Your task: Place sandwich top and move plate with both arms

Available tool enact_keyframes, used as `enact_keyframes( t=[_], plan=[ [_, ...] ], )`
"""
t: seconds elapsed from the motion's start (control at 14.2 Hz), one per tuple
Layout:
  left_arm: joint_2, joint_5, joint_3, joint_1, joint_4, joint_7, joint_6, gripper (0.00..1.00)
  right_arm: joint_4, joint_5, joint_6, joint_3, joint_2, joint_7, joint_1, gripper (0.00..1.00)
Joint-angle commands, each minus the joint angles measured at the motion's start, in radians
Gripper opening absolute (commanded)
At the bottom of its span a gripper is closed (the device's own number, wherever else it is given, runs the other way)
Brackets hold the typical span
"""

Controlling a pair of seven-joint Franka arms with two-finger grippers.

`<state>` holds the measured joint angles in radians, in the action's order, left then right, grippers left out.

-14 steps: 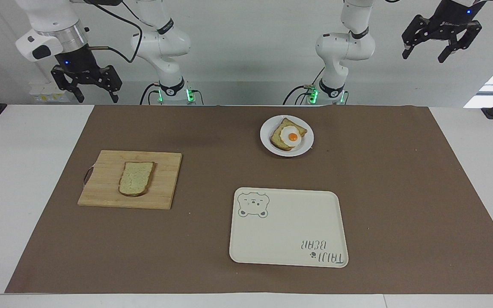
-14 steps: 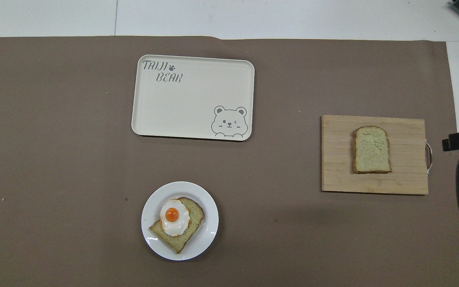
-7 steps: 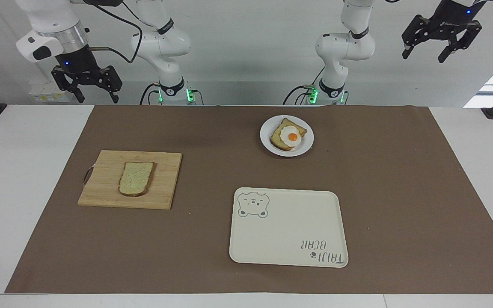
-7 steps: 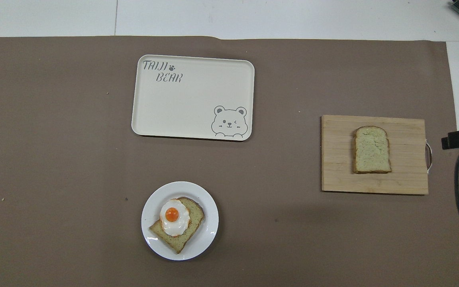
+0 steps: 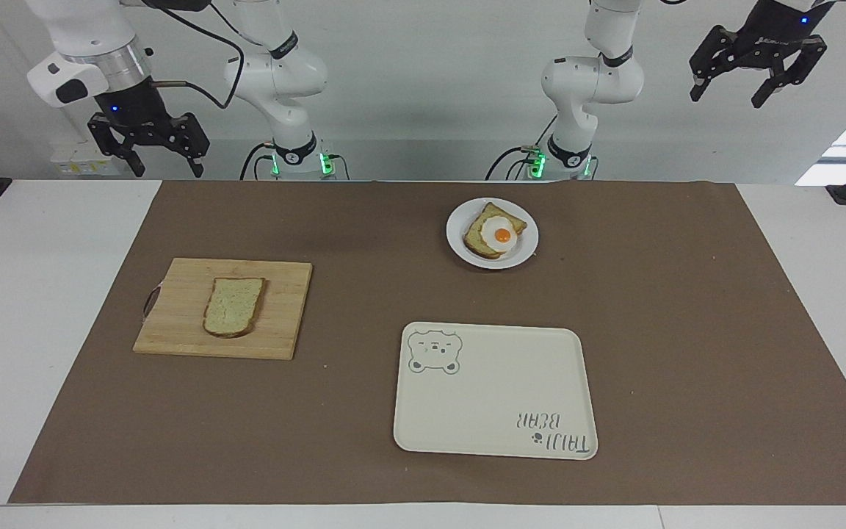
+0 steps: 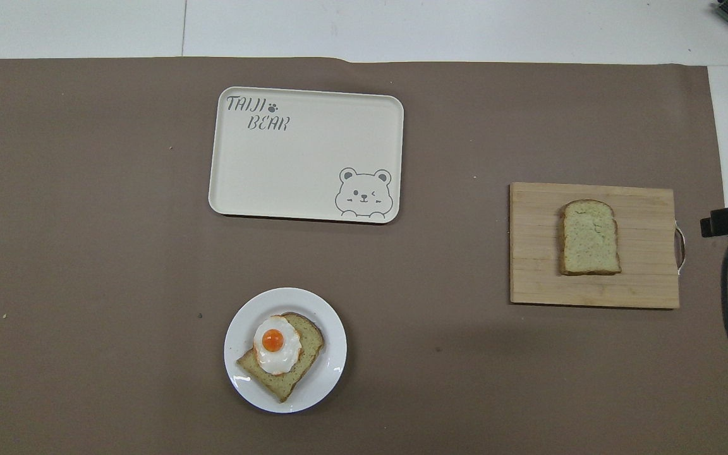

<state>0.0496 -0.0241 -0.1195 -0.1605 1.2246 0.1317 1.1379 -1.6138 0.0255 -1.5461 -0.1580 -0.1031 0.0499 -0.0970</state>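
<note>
- The brown mat (image 5: 423, 338) covers the table below both raised grippers, and nothing on it has shifted over the last second.
- The cream tray (image 5: 495, 389) lies well apart from both grippers.
- The cutting board (image 5: 221, 307), toward the right arm's end, carries the sandwich top (image 5: 233, 306) below the right gripper (image 5: 150, 147).
- The plate (image 5: 458, 234) carries the egg-topped bread (image 5: 495, 231).
- The right gripper, fingers spread and empty, has barely drifted.
- The left gripper (image 5: 759, 62), also spread and empty, waits high over its table end.
- Judgement: the task has hardly begun.
</note>
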Motion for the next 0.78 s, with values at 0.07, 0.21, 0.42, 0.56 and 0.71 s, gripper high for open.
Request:
enact_keyframes(
  t=[0.07,0.21,0.42,0.56,0.71],
  plan=[
    [0.024,0.009,0.006,0.004,0.030,-0.007,0.010,1.00,-0.024,0.013,-0.020,0.003,-0.018,0.016,0.010,1.00],
    [0.024,0.009,0.006,0.006,0.030,-0.007,0.010,1.00,-0.028,0.013,-0.017,0.003,-0.020,0.016,0.010,1.00],
    [0.024,0.009,0.006,0.006,0.030,-0.007,0.010,1.00,-0.032,0.008,-0.028,0.006,-0.018,0.013,0.010,1.00],
    [0.024,0.009,0.006,0.006,0.030,-0.007,0.010,1.00,-0.032,0.007,-0.052,0.006,-0.013,0.014,0.008,1.00],
    [0.024,0.009,0.006,0.004,0.030,-0.007,0.010,1.00,-0.035,0.007,-0.051,0.005,-0.015,0.014,0.008,1.00]
  ],
)
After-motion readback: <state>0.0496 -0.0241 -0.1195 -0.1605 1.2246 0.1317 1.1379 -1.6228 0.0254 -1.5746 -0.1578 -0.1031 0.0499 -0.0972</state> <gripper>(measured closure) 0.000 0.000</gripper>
